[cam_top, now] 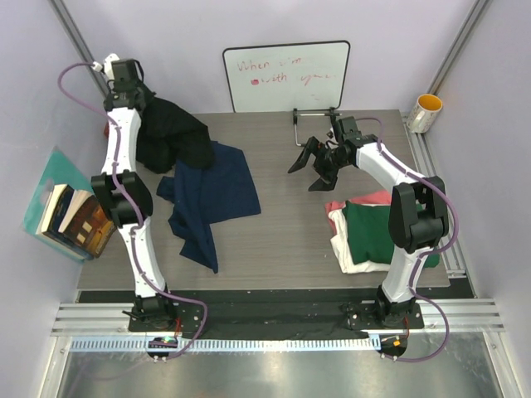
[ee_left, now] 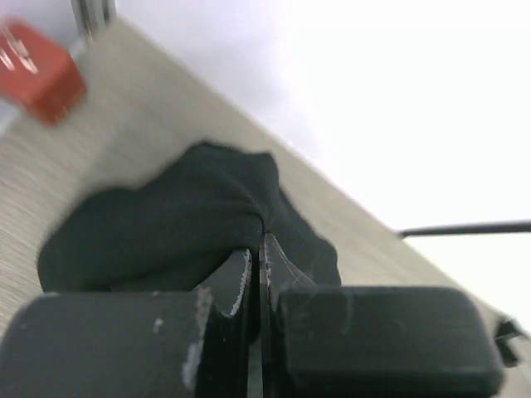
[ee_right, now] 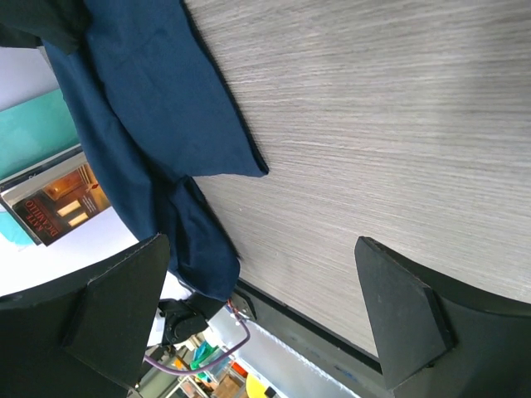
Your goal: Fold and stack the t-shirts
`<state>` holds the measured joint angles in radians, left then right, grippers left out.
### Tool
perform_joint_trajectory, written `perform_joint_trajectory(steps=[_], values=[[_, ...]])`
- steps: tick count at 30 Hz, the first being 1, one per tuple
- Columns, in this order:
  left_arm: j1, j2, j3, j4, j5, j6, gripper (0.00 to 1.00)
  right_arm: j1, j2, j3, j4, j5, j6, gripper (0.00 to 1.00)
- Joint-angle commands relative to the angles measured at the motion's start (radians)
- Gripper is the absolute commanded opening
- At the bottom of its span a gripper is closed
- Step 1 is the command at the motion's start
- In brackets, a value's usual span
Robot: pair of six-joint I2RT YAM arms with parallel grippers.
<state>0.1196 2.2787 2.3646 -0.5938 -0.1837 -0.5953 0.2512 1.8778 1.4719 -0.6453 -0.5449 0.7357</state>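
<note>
- Top view: left jaws in black t-shirt (cam_top: 170, 133), far-left on counter (cam_top: 282, 249); navy t-shirt (cam_top: 207, 195) well left of right jaws.
- Left wrist: pinched shut on black t-shirt (ee_left: 166, 232), bulk ahead.
- Right wrist: spread wide, empty; navy t-shirt (ee_right: 149, 108) ahead, beyond left finger.

Black t-shirt (cam_top: 178, 133), navy t-shirt (cam_top: 211, 192)

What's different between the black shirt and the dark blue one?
The black shirt is bunched in a heap at the far left; the navy shirt lies spread flatter, nearer the middle. The left hand pinches the black shirt; no hand touches the navy shirt. Neither is folded yet.
</note>
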Motion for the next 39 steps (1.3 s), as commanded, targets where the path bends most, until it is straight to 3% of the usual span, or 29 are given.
perform_joint_trajectory(steps=[1, 10, 19, 21, 22, 23, 25, 28, 31, 34, 35, 39], values=[[0.048, -0.11, 0.073, 0.065, -0.059, -0.005, 0.0, 0.003, -0.04, 0.008, 0.05, -0.009, 0.014, 1.0], [0.052, -0.176, 0.002, 0.103, -0.071, 0.032, 0.0, 0.005, -0.022, 0.022, 0.058, -0.016, 0.021, 1.0], [0.057, -0.071, -0.045, 0.02, 0.061, -0.032, 0.03, 0.005, -0.028, 0.034, 0.084, -0.029, 0.034, 1.0], [0.048, -0.1, -0.112, -0.007, 0.056, -0.034, 0.27, 0.005, -0.028, 0.037, 0.082, -0.027, 0.03, 1.0], [0.045, -0.114, -0.132, -0.021, 0.04, -0.029, 0.55, 0.005, -0.031, 0.036, 0.084, -0.027, 0.033, 1.0], [0.04, -0.123, -0.171, -0.034, 0.018, -0.021, 0.63, 0.005, -0.031, 0.033, 0.082, -0.027, 0.033, 1.0], [0.032, -0.174, -0.208, -0.046, 0.001, -0.018, 0.72, 0.005, -0.028, 0.03, 0.085, -0.033, 0.036, 1.0], [0.023, -0.275, -0.261, -0.069, 0.024, -0.021, 0.74, 0.005, -0.019, 0.033, 0.082, -0.04, 0.031, 1.0], [-0.001, -0.445, -0.388, -0.08, 0.032, -0.037, 0.73, 0.006, 0.004, 0.053, 0.084, -0.043, 0.031, 1.0], [-0.031, -0.585, -0.629, -0.089, 0.158, -0.067, 0.71, 0.005, 0.041, 0.083, 0.088, -0.05, 0.034, 1.0], [-0.043, -0.676, -0.775, -0.103, 0.18, -0.069, 0.71, 0.006, 0.058, 0.091, 0.087, -0.055, 0.036, 1.0], [-0.164, -0.864, -1.097, -0.168, 0.227, -0.081, 0.71, 0.013, 0.096, 0.126, 0.093, -0.067, 0.039, 1.0]])
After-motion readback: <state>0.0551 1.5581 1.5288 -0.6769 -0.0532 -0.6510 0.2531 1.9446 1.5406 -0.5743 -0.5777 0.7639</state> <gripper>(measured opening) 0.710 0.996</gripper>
